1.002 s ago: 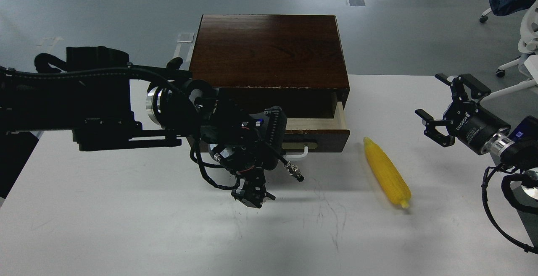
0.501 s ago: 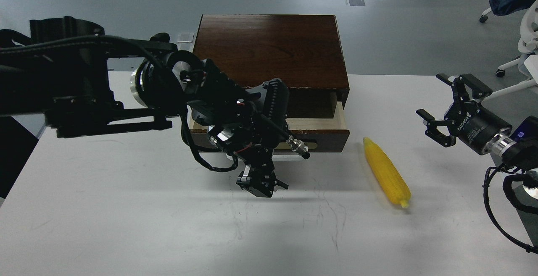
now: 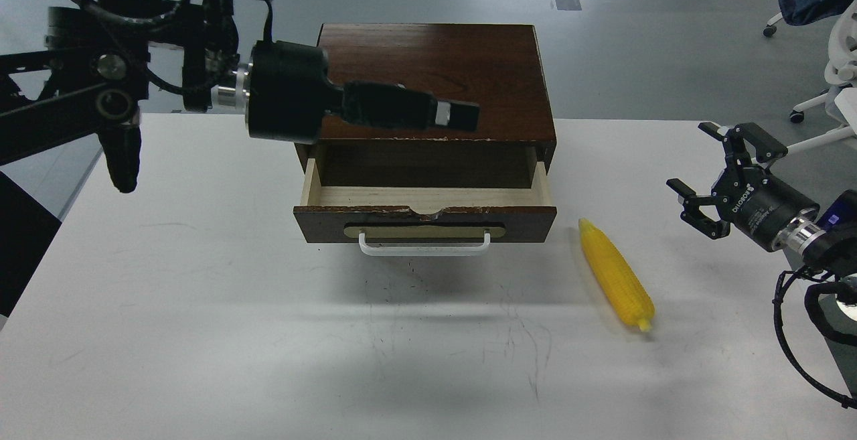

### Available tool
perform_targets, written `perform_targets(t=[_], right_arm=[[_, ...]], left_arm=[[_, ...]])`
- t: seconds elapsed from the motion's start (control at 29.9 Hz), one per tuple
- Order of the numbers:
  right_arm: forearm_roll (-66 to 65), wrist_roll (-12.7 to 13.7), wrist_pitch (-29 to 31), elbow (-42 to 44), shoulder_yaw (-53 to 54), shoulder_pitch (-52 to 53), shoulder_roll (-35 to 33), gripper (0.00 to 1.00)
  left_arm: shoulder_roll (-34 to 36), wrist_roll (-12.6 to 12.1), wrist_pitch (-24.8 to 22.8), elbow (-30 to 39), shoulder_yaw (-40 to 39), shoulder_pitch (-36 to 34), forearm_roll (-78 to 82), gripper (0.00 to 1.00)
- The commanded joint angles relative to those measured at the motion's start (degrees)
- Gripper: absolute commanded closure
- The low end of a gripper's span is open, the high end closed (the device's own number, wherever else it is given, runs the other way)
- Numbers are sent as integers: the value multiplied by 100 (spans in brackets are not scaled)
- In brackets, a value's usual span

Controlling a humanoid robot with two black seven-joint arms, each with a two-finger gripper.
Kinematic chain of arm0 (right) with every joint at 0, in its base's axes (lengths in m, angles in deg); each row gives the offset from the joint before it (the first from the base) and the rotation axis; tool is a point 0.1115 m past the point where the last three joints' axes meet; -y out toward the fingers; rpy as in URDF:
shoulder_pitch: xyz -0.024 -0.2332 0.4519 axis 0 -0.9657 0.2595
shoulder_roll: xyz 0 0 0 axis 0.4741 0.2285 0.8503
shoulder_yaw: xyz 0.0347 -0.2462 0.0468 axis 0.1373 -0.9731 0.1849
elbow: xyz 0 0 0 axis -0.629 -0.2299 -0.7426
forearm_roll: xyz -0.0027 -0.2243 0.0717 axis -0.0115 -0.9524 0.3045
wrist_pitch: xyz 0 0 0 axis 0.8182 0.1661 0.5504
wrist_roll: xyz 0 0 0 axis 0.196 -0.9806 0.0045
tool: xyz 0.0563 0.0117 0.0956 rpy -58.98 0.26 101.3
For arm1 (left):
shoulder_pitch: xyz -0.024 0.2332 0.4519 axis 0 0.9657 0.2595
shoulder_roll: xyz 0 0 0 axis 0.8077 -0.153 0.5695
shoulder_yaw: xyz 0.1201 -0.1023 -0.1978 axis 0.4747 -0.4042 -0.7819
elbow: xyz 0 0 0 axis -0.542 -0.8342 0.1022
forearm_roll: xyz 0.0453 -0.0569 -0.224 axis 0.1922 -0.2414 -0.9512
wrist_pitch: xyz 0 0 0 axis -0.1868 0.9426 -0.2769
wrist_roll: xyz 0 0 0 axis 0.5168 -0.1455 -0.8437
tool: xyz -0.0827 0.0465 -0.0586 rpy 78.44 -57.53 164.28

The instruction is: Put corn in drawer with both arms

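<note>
Yellow corn [image 3: 616, 284]: lies on the white table [image 3: 201, 333], just right of the drawer front, touching nothing.
Drawer [image 3: 426, 209]: pulled partly out, pale inside showing.
Left gripper [image 3: 462, 114]: above the box, blurred; jaws' gap unreadable.
Right gripper [image 3: 711, 182]: jaws spread wide, holding nothing, right of the corn.

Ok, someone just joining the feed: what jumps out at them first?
Probably the bright yellow corn, lying on the white table right of the drawer, which is pulled part-way out of its dark box. Then the left gripper, raised above that box, and the right gripper, jaws open, beyond the corn.
</note>
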Motion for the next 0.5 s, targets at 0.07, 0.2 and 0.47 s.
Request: perform_targets(t=[0.07, 0.2, 0.47], right_arm=[[0, 0, 2, 0, -14, 0, 46, 0], [0, 0, 2, -9, -14, 0, 64, 0], [0, 0, 2, -17, -49, -61, 29, 0]], left_arm=[[139, 3, 0, -871, -410, 893, -1808, 2], [209, 3, 0, -1277, -463, 1369, -2591, 2], [324, 3, 0, -1813, -472, 2291, -4128, 2]])
